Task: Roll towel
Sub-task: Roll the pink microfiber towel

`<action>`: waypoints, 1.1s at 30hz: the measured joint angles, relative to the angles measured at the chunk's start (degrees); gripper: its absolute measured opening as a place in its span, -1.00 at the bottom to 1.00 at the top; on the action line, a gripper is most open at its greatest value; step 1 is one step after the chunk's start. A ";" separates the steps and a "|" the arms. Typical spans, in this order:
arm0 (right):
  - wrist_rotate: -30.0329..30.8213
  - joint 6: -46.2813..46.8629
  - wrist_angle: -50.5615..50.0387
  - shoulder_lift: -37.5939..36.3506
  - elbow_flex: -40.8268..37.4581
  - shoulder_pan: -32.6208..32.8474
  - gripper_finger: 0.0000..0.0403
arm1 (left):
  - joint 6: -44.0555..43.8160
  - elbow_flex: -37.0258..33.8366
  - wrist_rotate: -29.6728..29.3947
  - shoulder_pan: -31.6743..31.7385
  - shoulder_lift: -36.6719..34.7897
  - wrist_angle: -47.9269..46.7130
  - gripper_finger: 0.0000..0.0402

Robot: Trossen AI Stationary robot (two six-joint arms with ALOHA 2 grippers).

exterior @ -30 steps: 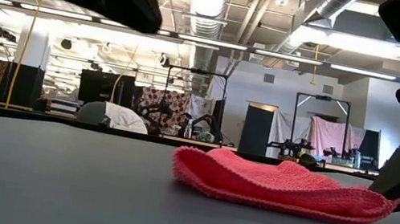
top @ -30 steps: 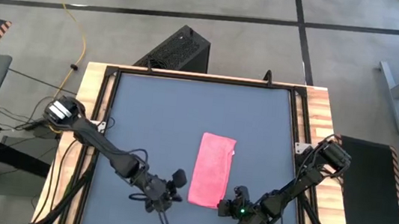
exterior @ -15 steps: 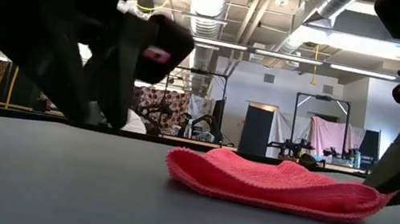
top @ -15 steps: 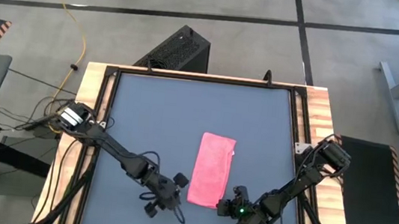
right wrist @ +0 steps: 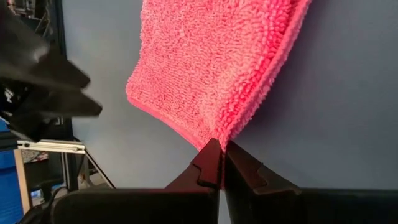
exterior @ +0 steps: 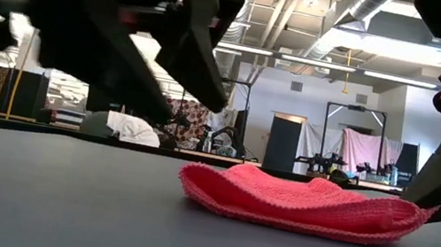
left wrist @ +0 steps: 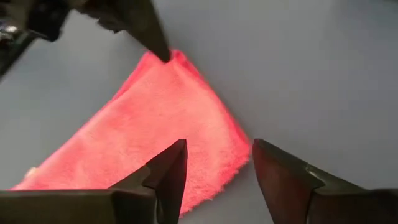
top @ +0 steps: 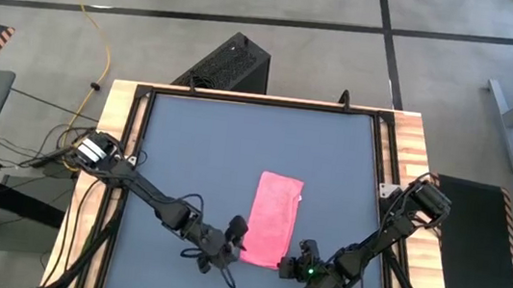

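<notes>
Left gripper (top: 228,248): jaws spread, poised at the towel's near left corner.
Towel (top: 273,218): lay folded, front-centre on the table (top: 208,148).
Right gripper (right wrist: 219,163): pinched the towel's right corner.
Risk: left fingers might close on bare table, leaving an uneven roll.

Bright pink towel (top: 271,218), folded into a narrow oblong, laid flat on the dark grey worktop (top: 208,148), near its front edge, slightly humped in the middle

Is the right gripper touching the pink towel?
Touching: the right wrist view shows the right gripper with jaws pinched shut on a corner of the bright pink terry-cloth towel.
</notes>
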 joint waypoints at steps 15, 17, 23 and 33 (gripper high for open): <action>0.05 0.00 0.23 0.00 0.00 -0.52 -0.82 | -1.65 -0.08 2.59 0.60 3.41 1.45 -0.30; 0.04 0.00 0.23 0.00 0.00 -0.52 -0.82 | -1.63 -0.08 3.05 0.59 3.41 1.21 -0.30; 0.05 0.02 0.23 0.00 0.00 -0.52 -0.82 | -1.45 -0.08 3.79 1.23 3.41 1.30 -0.30; 0.07 0.03 0.25 0.00 0.00 -0.52 -0.82 | -1.48 -0.08 3.76 1.75 3.41 0.71 -0.30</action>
